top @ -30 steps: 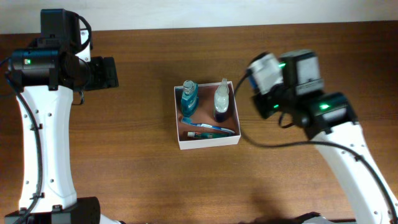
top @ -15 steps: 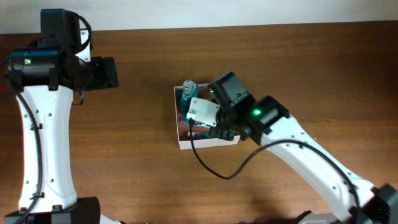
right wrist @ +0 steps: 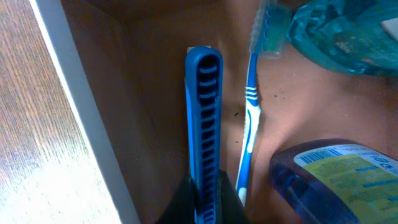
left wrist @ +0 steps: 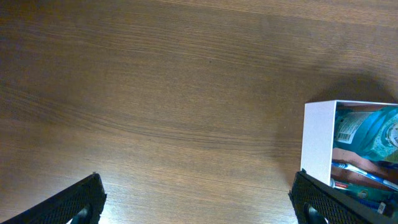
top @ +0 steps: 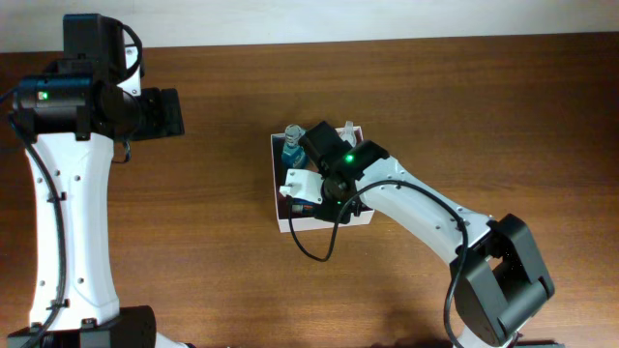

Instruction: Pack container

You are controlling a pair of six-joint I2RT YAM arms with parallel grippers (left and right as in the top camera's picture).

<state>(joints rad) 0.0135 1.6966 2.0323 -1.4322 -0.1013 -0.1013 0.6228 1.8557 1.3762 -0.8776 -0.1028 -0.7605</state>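
**Change of state.** One second ago the right arm [top: 406, 193] stood clear, on the right-edge side of the container [top: 286, 225]. It has since swung across, and its wrist is now over the container. The left arm [top: 68, 193] has not moved.

**Container.** It sits near the middle of the worktop [top: 193, 251], well apart from every edge.

**Right fingers** [right wrist: 177, 205]. They are nearly together, clamped on the lower end of a blue ribbed strip [right wrist: 204, 112], probably a comb. The strip is inside the container, between the white wall [right wrist: 74, 106] and the toothbrush [right wrist: 249, 124]. The bottles [right wrist: 336, 180] lie further in.

**Left fingers** [left wrist: 81, 199]. They are spread wide with nothing between them, near the left edge.

**Meaning.** Insertion appears almost complete. Release is not yet done.
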